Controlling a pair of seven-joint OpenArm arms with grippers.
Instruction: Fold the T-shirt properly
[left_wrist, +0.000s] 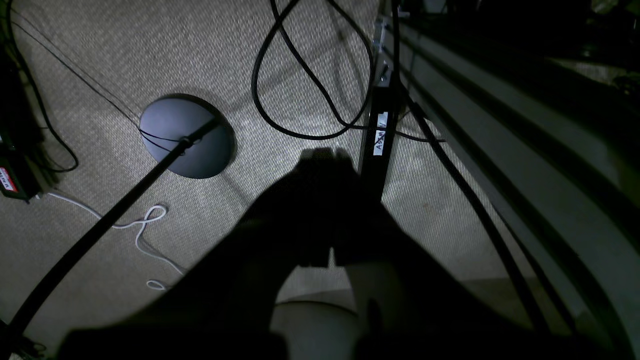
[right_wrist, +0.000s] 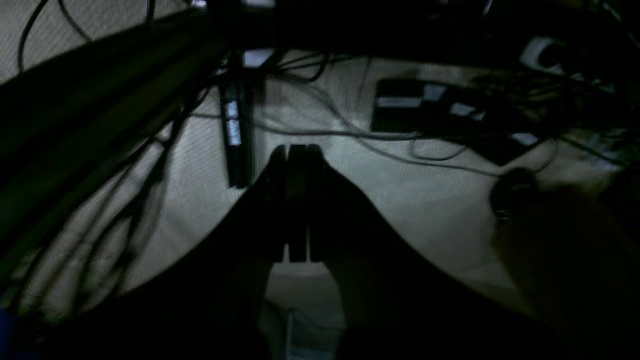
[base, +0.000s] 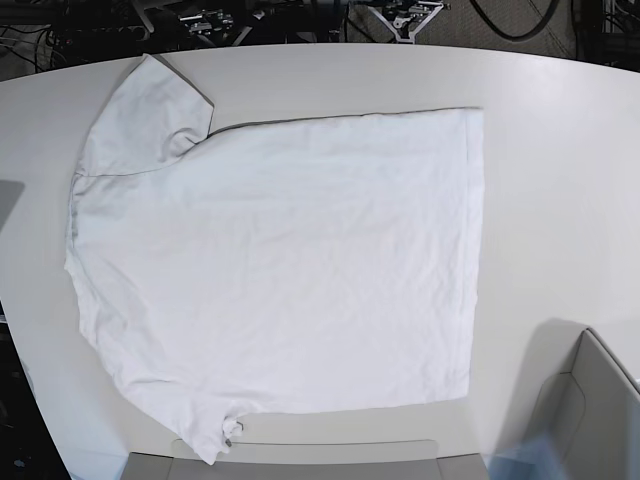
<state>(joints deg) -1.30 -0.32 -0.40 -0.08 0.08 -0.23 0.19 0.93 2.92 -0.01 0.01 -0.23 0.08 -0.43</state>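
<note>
The T-shirt (base: 275, 265) lay spread flat across the middle of the white tabletop (base: 560, 150), its collar end toward the left edge and its straight hem facing the right edge. One sleeve reached toward the far-left corner, while the other ran to the near edge, where a box flap (base: 300, 462) met it. A second cardboard box (base: 600, 410) sat at the near-right corner, clear of the cloth. Nothing rested on the fabric, and both arms showed only partly in the base view, past the table's far edge.

Both wrist cameras looked down at carpeted floor (left_wrist: 200, 50) rather than the counter. The left gripper (left_wrist: 327, 160) hung in silhouette above the carpet, its fingers pressed together with nothing between them. Around it were looped black cables (left_wrist: 300, 75), a round black stand base (left_wrist: 186, 136) with its pole, a thin white cord (left_wrist: 145, 222) and a labelled black bar (left_wrist: 379, 140).

The right gripper (right_wrist: 296, 150) was likewise dark, jaws closed on nothing, over a tangle of cables (right_wrist: 350, 135) and a black power strip (right_wrist: 234, 130).
</note>
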